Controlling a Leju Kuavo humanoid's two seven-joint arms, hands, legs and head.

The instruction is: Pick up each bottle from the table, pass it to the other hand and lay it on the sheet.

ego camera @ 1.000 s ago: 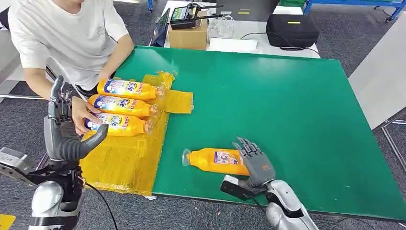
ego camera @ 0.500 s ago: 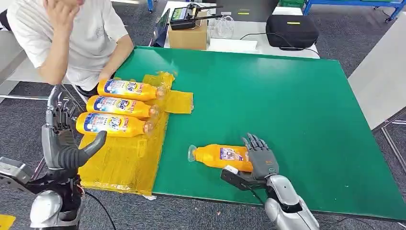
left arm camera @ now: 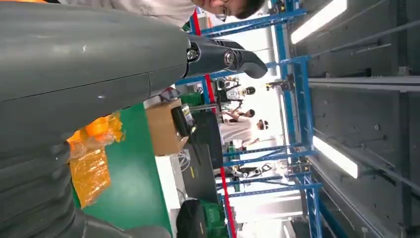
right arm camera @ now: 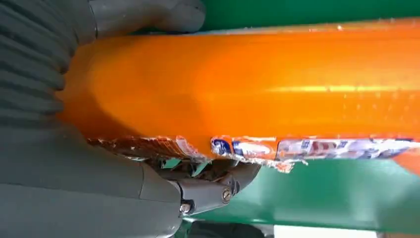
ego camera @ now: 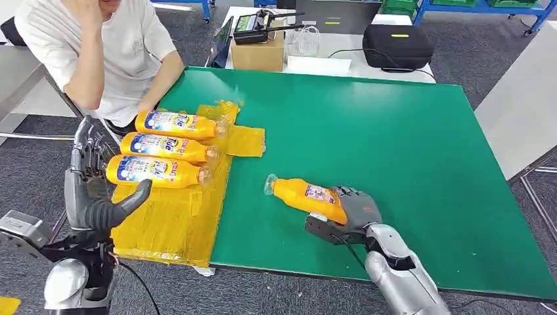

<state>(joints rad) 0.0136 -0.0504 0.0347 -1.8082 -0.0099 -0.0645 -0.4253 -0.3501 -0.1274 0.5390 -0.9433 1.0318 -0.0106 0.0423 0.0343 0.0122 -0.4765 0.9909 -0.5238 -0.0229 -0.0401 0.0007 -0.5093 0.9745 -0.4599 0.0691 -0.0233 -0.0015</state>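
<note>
Three orange bottles lie side by side on the yellow sheet at the left end of the green table, caps toward the middle of the table. A fourth bottle is in the bare green area near the front edge, well apart from the sheet, cap pointing toward the far left. The right hand is wrapped around its base end; in the right wrist view the thumb curls over one side of the orange body and darker fingers press from beneath, where the label is torn. Whether the bottle has left the table is hard to tell. The left hand stands upright off the table's left edge, fingers spread and thumb out, holding nothing. A person in a white shirt sits at the far left corner, the head cut off by the frame. A cardboard box and a black case stand on a table behind.
</note>
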